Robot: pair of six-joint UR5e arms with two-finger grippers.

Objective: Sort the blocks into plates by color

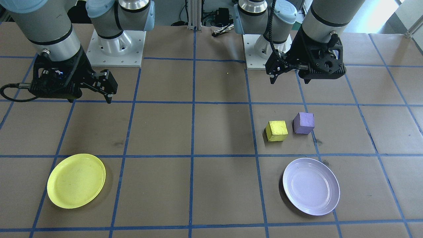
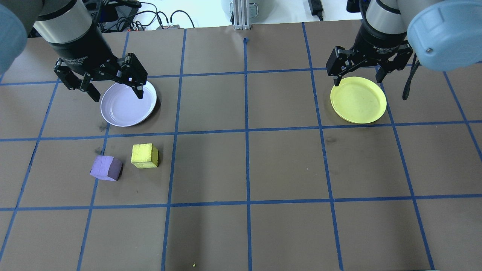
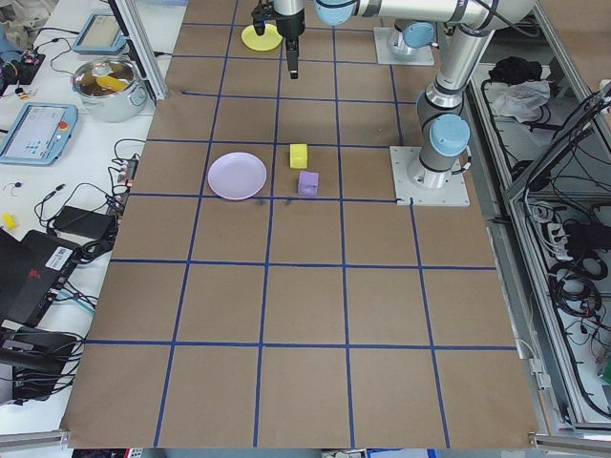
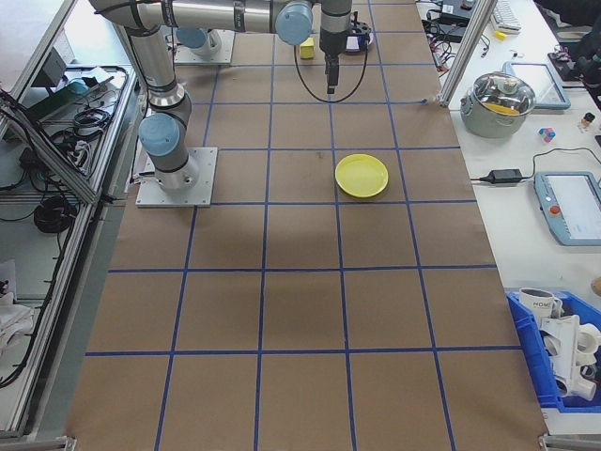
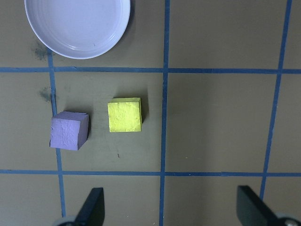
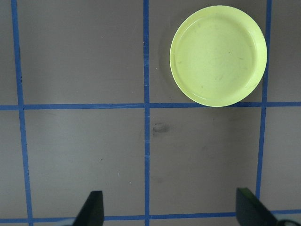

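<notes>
The yellow block (image 2: pixel 144 155) and the purple block (image 2: pixel 106 168) lie side by side on the brown table, a small gap between them. The lavender plate (image 2: pixel 128 109) sits just beyond them with nothing in it. My left gripper (image 2: pixel 118 97) hangs open and empty above the table short of this plate; in the left wrist view the yellow block (image 5: pixel 124 116) and purple block (image 5: pixel 68 130) lie ahead of its fingers (image 5: pixel 91 209). The yellow plate (image 2: pixel 358 101) lies bare on the other side, with my right gripper (image 2: pixel 357 82) open and empty above the table short of it.
Blue tape lines (image 2: pixel 246 131) divide the brown table into squares. The arms' white base plates (image 1: pixel 117 49) stand at the robot's edge of the table. A side bench with a metal pot (image 3: pixel 107 81) and tablets runs past the table's long edge.
</notes>
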